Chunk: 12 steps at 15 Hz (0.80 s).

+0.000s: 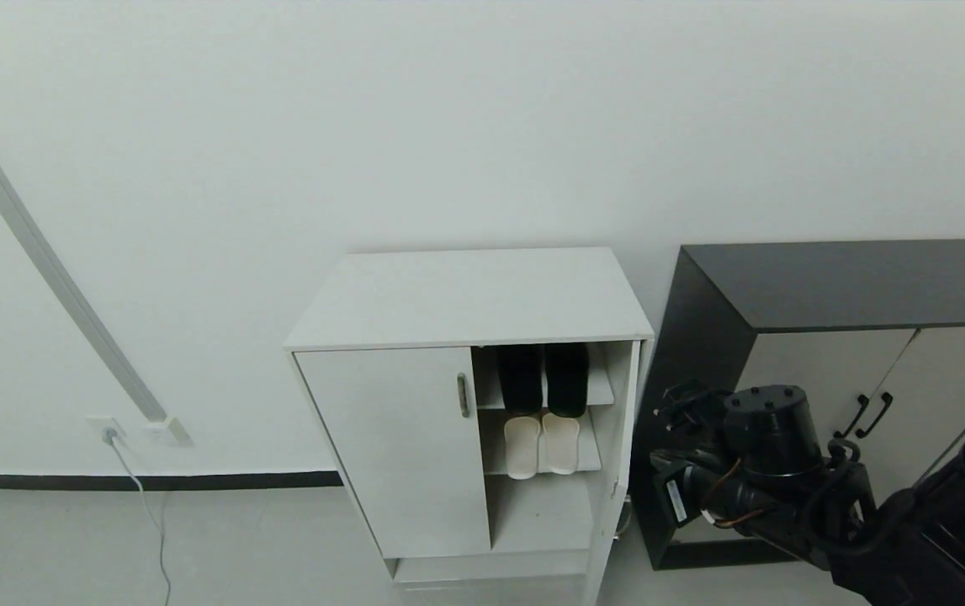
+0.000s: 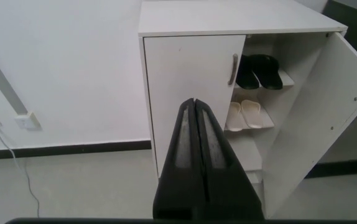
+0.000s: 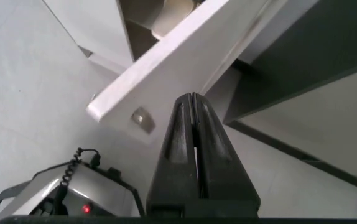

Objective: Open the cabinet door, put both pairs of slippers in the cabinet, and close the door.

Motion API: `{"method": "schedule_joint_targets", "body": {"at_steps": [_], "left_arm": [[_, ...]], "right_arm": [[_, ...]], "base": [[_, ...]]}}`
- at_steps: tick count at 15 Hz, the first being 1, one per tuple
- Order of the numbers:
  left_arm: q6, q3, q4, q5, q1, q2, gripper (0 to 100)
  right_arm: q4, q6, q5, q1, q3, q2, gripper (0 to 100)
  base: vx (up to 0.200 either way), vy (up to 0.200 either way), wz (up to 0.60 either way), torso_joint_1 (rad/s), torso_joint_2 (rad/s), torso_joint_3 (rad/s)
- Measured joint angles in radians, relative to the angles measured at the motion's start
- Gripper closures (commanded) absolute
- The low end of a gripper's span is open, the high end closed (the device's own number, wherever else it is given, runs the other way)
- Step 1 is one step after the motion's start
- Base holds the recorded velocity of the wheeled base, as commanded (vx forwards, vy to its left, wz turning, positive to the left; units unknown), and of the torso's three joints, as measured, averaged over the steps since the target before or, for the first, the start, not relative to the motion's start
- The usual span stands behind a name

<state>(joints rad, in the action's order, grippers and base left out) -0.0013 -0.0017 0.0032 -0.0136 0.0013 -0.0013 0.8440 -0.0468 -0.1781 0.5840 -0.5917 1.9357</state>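
Note:
The white cabinet (image 1: 465, 299) stands against the wall with its left door (image 1: 398, 446) closed and its right door (image 1: 614, 471) swung open. Inside, a black pair of slippers (image 1: 543, 379) lies on the upper shelf and a white pair of slippers (image 1: 541, 442) on the shelf below. My right gripper (image 1: 674, 402) is just to the right of the open door, on its outer side. In the right wrist view it (image 3: 194, 98) is shut and empty, its tip close to the door's (image 3: 166, 81) outer face. My left gripper (image 2: 194, 102) is shut and empty, held back from the cabinet front (image 2: 191, 93).
A dark cabinet (image 1: 835, 286) with pale doors stands right beside the open door, leaving a narrow gap. A wall socket with a cable (image 1: 108, 431) and a slanted conduit (image 1: 36, 244) are on the wall to the left. Bare floor lies in front.

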Motion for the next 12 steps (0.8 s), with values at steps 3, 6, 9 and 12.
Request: {"method": "schedule_joint_targets", "body": {"at_steps": [3,6,9,12], "left_arm": [[0.0,0.0,0.0,0.0,0.0,0.0,100],[0.001,0.0,0.0,0.0,0.0,0.0,100],[0.001,0.0,0.0,0.0,0.0,0.0,100],[0.0,0.0,0.0,0.0,0.0,0.0,100]], "right_arm": [[0.007,0.001,0.007,0.0,-0.051,0.057,100],[0.007,0.015,0.019,0.0,-0.091,0.101,100],[0.008,0.039,0.027,-0.001,-0.136,0.145,100],[0.007,0.039,0.027,-0.001,-0.204,0.199,100]], "base": [[0.0,0.0,0.0,0.0,0.0,0.0],[0.0,0.0,0.0,0.0,0.0,0.0],[0.0,0.0,0.0,0.0,0.0,0.0],[0.0,0.0,0.0,0.0,0.0,0.0]]}}
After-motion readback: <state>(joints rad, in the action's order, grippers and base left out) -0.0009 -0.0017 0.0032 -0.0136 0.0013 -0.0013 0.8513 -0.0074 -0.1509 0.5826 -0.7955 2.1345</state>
